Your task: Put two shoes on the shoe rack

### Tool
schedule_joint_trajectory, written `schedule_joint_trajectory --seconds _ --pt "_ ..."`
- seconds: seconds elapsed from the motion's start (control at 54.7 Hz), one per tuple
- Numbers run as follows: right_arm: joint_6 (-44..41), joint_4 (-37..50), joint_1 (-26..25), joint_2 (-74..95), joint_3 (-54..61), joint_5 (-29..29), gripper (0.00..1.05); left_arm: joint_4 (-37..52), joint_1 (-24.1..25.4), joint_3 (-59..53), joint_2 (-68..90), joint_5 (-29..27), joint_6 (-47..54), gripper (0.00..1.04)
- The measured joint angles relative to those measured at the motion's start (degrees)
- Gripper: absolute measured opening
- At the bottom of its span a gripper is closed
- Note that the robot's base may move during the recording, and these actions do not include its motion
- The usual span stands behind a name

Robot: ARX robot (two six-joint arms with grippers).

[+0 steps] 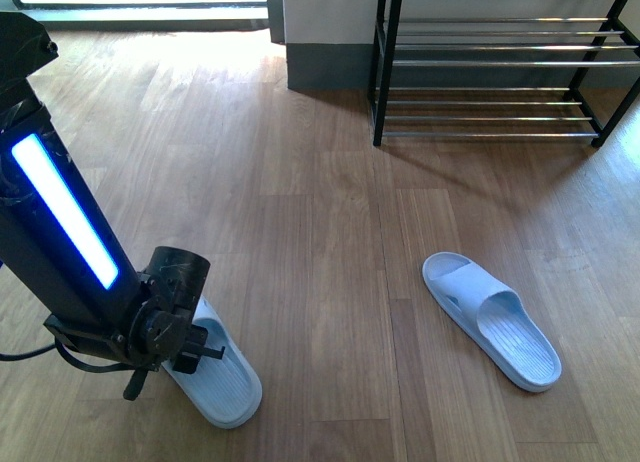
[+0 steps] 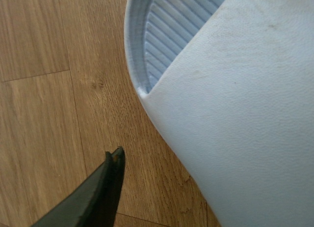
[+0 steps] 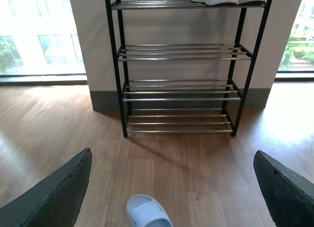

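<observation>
No shoe is yet placed on the shoe rack (image 1: 385, 62), which is seen at 1 o'clock in the front view. Both pale blue slippers are found on the floor (image 1: 330, 242): the left-hand slipper (image 1: 225, 387) at 7 o'clock, the right-hand slipper (image 1: 490, 322) at 4 o'clock. The left gripper (image 1: 185, 354) is positioned at the left-hand slipper's strap; it is partly open; whether it is closing cannot be determined. The right gripper (image 3: 172, 156) is held spread wide, empty. Both placements are judged outstanding.

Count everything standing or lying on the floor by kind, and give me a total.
Light blue slippers: 2, the left slipper and the right slipper
Black shoe rack: 1
Total: 3
</observation>
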State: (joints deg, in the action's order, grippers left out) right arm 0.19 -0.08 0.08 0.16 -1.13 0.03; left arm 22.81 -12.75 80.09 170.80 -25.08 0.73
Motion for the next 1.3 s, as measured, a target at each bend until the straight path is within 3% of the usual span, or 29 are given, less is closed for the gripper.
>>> schedule_joint_trajectory --seconds 0.365,0.548,0.749,0.987,1.17,1.297 --pt "0.0 0.0 0.0 0.0 0.0 0.0 0.96 -0.9 1.1 0.2 -1.0 -0.7 -0.1 0.02" --pt "0.0 0.0 0.0 0.0 0.0 0.0 0.96 1.2 4.5 -8.4 -12.1 1.3 -1.5 0.02" --pt "0.0 0.0 0.0 0.0 0.0 0.0 0.96 9.3 7.8 -26.7 -37.6 0.0 -0.9 0.02" --pt "0.0 0.0 0.0 0.0 0.0 0.0 0.96 11.9 9.0 -45.7 -65.6 -3.1 1.7 0.02" --pt "0.0 0.0 0.0 0.0 0.0 0.0 0.96 5.0 7.6 -55.7 -88.8 -6.9 2.7 0.02" --pt "0.0 0.0 0.0 0.0 0.0 0.0 0.96 -4.2 4.0 -61.7 -107.7 -10.1 4.1 0.02"
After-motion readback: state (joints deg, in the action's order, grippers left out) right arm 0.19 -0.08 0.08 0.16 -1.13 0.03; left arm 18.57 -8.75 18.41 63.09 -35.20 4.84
